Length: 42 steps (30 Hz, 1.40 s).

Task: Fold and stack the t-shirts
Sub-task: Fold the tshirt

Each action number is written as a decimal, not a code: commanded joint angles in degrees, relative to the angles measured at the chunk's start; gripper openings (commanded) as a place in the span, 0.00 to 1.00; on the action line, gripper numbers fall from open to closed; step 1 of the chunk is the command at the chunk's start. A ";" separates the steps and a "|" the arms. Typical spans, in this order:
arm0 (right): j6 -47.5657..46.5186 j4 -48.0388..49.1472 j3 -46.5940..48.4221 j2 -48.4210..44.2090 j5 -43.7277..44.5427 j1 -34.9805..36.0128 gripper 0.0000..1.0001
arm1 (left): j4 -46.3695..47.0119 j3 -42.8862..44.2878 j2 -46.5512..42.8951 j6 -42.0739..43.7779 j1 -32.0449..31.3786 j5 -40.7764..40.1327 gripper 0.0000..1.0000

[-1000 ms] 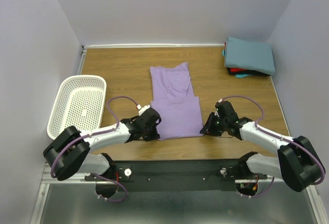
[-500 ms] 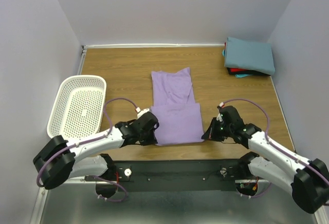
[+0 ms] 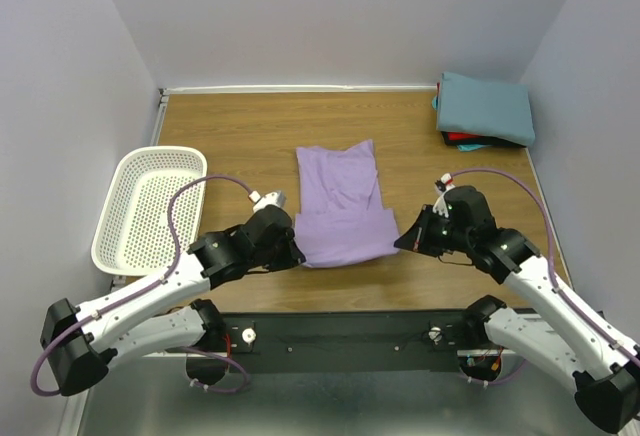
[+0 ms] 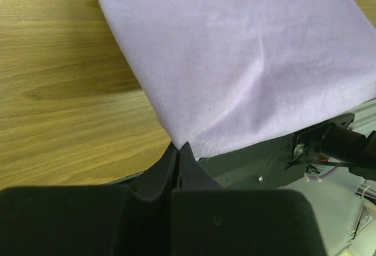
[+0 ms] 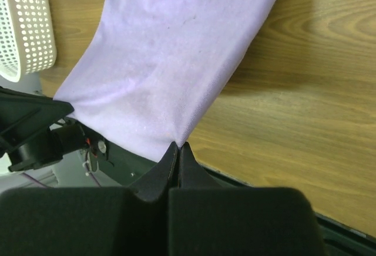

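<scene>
Two corners gripped; left hand (image 3: 296,255) clamps lavender shirt (image 3: 340,206) near-left; right hand (image 3: 401,243) near-right; both angled inward.

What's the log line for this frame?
phase: fold | left gripper: shut on lavender shirt near-left corner | right gripper: shut on near-right corner | folded stack: far-right table corner

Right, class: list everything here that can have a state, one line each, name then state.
lavender t-shirt: partly folded, near edge lifted
left gripper: shut on lavender t-shirt
right gripper: shut on lavender t-shirt
teal t-shirt: folded, top of stack
red t-shirt: folded, under teal
basket: upright, empty
</scene>
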 commanded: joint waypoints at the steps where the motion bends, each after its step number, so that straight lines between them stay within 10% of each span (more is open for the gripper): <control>1: 0.53 -6.96 2.84 -1.90 1.07 0.22 0.01 | -4.46 0.90 -2.94 0.02 -0.29 -1.30 0.00; 13: -0.96 -10.83 11.01 0.37 5.62 0.22 0.00 | -3.41 5.11 -4.01 3.00 0.23 -6.82 0.00; 30: -5.80 3.23 28.77 26.04 15.04 -1.71 0.00 | 11.35 17.60 12.69 21.90 24.49 4.68 0.00; 38: -8.08 11.74 38.25 48.26 7.84 -12.87 0.01 | 22.32 29.25 36.29 24.28 33.88 11.00 0.00; 42: -9.67 12.72 47.46 63.08 6.25 -17.00 0.18 | 26.64 43.90 50.46 27.69 36.09 19.09 0.00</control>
